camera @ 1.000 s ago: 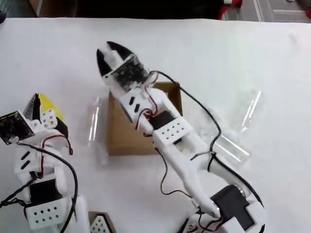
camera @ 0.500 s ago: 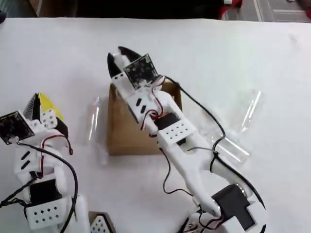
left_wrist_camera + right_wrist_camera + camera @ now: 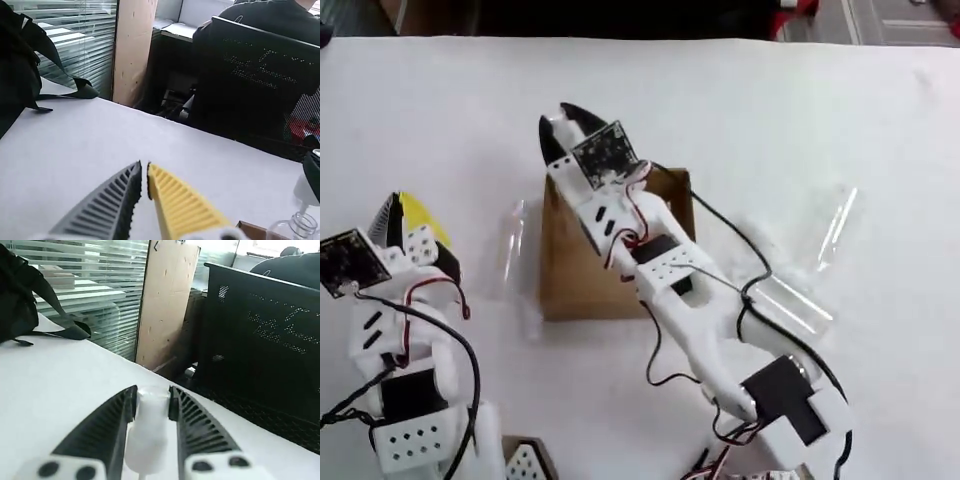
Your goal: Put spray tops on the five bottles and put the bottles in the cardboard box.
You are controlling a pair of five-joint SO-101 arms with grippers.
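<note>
Between the narrowed jaws of the right gripper (image 3: pixel 151 391), pinching a spray top (image 3: pixel 147 432) just above an uncapped bottle (image 3: pixel 296 226); likely capping early on, leaving the cardboard box (image 3: pixel 565 275) beneath seemingly unfilled; left gripper (image 3: pixel 143 167) closed, empty.

Table (image 3: pixel 800 100): far edge and far-right corner open, giving broad passage.
Cardboard box (image 3: pixel 560 285): mid-table. The right arm (image 3: pixel 665 270) lies across its opening, and a strip toward the table's left edge is reachable from above.
Right gripper (image 3: pixel 560 120), clamped on a spray top (image 3: pixel 147 425): above the box's far wall.
Clear bottle (image 3: pixel 512 243): lying just beside the box, narrowing the lane to the left gripper (image 3: pixel 398 200).
Second bottle (image 3: pixel 840 222) and third bottle (image 3: pixel 790 305): lying between the box and the table's right edge.
</note>
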